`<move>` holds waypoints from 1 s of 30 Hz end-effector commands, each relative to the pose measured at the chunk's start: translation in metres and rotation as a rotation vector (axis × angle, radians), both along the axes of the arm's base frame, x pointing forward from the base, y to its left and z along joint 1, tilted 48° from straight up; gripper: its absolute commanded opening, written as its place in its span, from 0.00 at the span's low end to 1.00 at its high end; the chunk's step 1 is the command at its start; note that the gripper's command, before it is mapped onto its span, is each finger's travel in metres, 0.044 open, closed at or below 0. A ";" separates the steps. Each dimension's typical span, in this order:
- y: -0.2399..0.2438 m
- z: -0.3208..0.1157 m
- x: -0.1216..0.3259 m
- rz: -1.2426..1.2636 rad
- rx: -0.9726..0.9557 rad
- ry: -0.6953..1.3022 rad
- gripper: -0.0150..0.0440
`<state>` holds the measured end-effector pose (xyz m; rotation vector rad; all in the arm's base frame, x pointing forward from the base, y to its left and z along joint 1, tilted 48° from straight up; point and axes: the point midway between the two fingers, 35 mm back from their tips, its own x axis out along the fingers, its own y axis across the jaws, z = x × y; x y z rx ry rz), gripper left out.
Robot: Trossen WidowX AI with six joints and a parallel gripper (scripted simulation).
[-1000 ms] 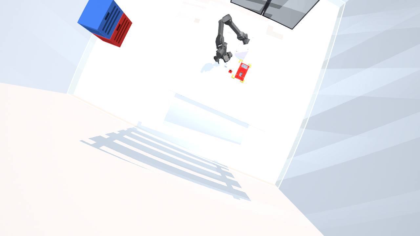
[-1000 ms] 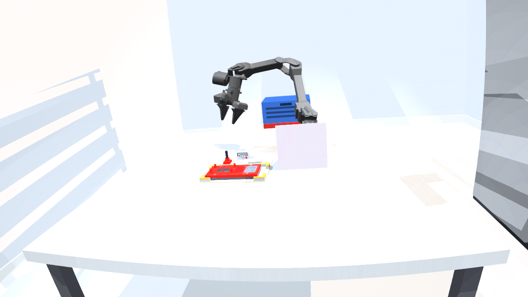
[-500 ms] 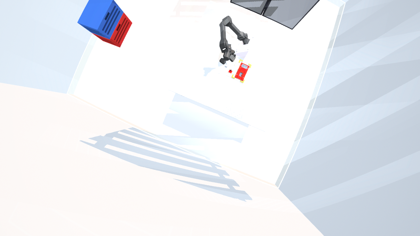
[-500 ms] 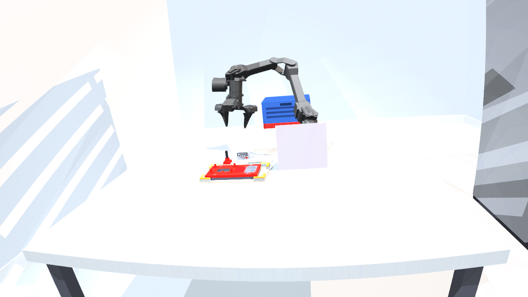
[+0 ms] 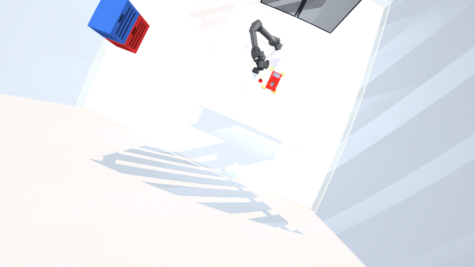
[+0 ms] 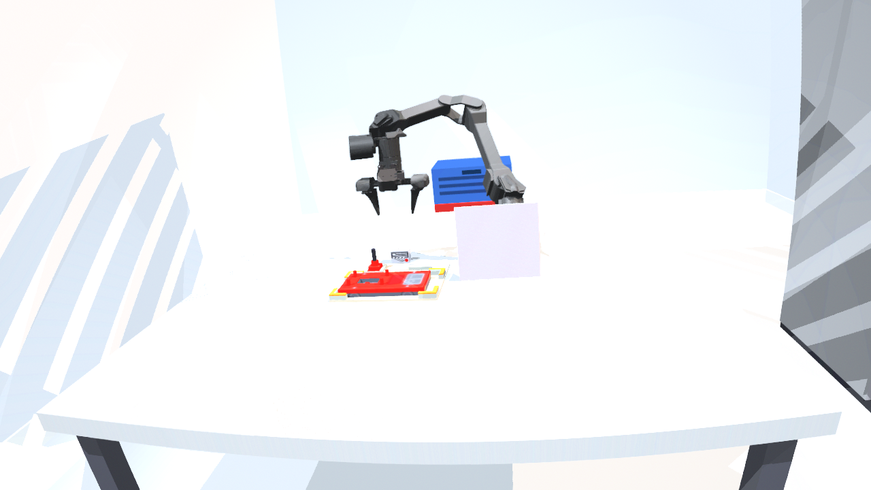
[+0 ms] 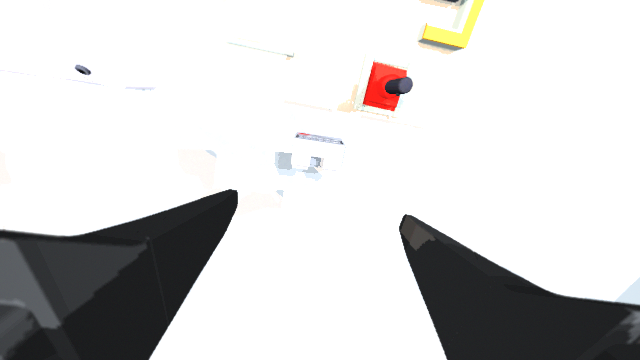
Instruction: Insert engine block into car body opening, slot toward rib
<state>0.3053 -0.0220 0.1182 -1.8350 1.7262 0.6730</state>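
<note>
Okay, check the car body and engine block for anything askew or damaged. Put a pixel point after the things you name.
Nothing stands out: the red car body [image 5: 274, 80] [image 6: 389, 282] sits level between its yellow corners, and the engine block [image 6: 400, 256] [image 7: 320, 151] stands beside it, with no visible damage.

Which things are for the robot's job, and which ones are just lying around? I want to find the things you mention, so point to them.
For the job:
- engine block [image 6: 400, 256] [image 7: 327, 151]
- red car body [image 5: 269, 86] [image 6: 389, 288]
- gripper [image 6: 395, 213] [image 7: 321, 209]

Just around:
- red stick stand [image 5: 260, 80] [image 6: 375, 266] [image 7: 382, 92]
- blue box [image 5: 109, 15] [image 6: 456, 180]
- red box [image 5: 136, 36] [image 6: 463, 206]
</note>
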 end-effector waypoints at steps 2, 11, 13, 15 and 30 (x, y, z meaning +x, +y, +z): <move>-0.031 -0.027 0.002 0.003 -0.007 0.014 1.00; -0.053 -0.046 0.002 0.002 -0.012 0.013 1.00; -0.060 -0.052 0.003 0.002 -0.012 0.013 1.00; -0.061 -0.052 0.003 0.002 -0.012 0.013 1.00; -0.075 -0.067 0.004 0.002 -0.012 0.013 1.00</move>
